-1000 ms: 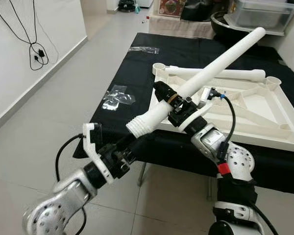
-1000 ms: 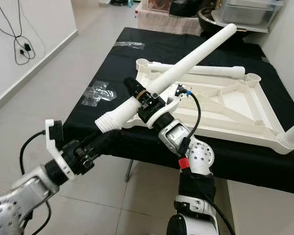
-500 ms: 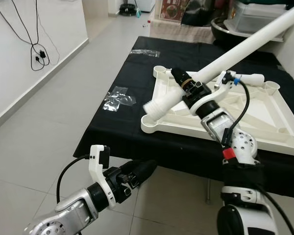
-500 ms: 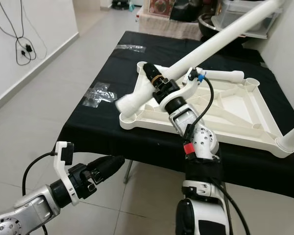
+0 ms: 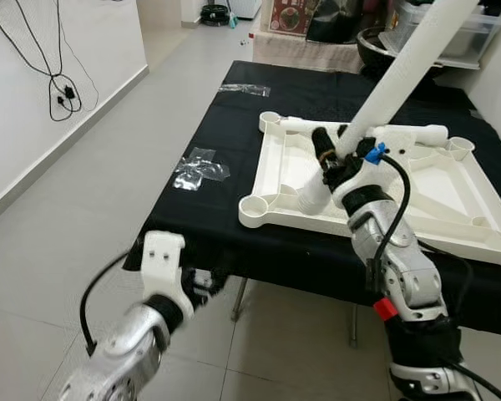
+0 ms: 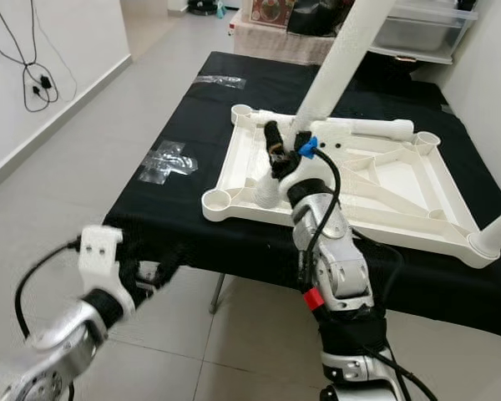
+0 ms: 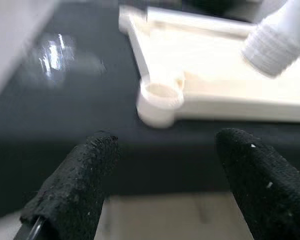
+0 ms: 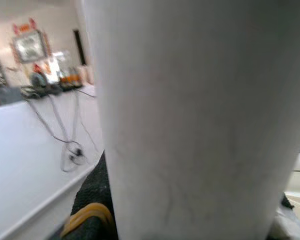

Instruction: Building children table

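I have the right gripper (image 5: 328,160) clamped around the long white plastic table leg (image 5: 392,78), a smooth round tube with a ribbed threaded end. The leg stands steeply tilted, its threaded end low just beside the near corner socket (image 5: 255,207) of the upturned white plastic tabletop (image 5: 451,188). That ribbed, moulded tabletop lies flat on the black cloth-covered table (image 5: 225,125), with another white leg (image 5: 413,134) lying along its far edge. My left gripper (image 7: 162,187) is just off the table's front edge, higher than its top, its rough black fingers (image 7: 75,185) spread wide, holding nothing. Crinkled clear plastic wrap (image 5: 199,167) lies on the cloth.
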